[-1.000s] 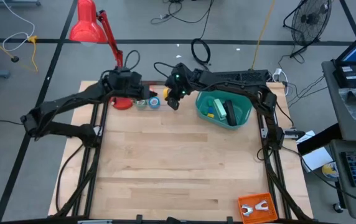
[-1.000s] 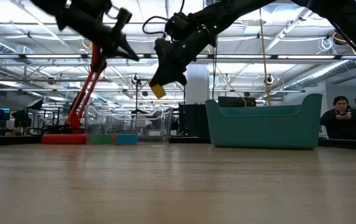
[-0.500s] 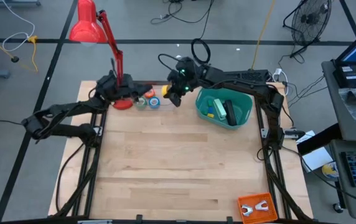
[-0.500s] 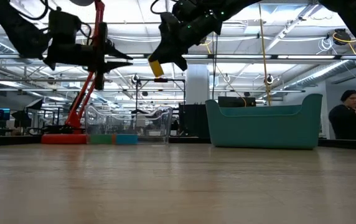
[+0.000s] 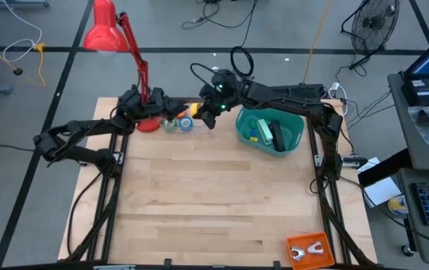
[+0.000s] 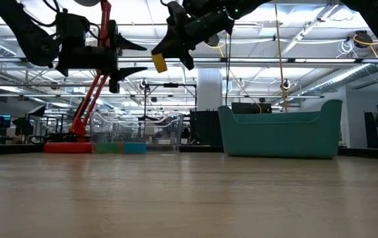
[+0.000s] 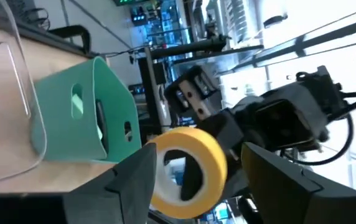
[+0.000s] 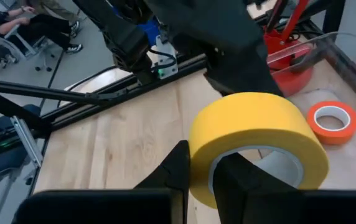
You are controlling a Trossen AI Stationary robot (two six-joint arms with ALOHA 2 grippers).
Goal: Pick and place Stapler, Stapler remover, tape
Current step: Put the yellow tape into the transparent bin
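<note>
A yellow tape roll [image 8: 259, 146] hangs high above the table's far side, with my right gripper [image 8: 206, 165] shut on it. My left gripper [image 7: 196, 151] is open and points level at that roll [image 7: 187, 168]; its fingers stop just short of it and touch nothing. An orange roll [image 8: 332, 121] lies flat on the table, with green [image 5: 171, 124] and blue [image 5: 187, 125] rolls beside it. The black stapler [image 5: 277, 135] lies inside the teal bin [image 5: 297, 127]. The stapler remover is out of view. My right gripper holds the yellow roll by its ring wall [image 8: 200, 155], one finger [image 8: 239, 177] inside the hole and one [image 8: 178, 165] outside. The fingers slant down from the table's far right. The roll is lifted clear and tilted [image 6: 159, 63], well above the table.
A red desk lamp [image 5: 109, 30] stands on its base [image 5: 148, 124] at the far left, next to a clear plastic container [image 6: 166, 129]. An orange object [image 5: 308, 250] lies at the near right corner. The wooden top's middle and near part are bare.
My left gripper has tipped from slanting down to level, and opened partway toward the yellow roll. My right gripper has risen with the roll, which stays in its hold.
</note>
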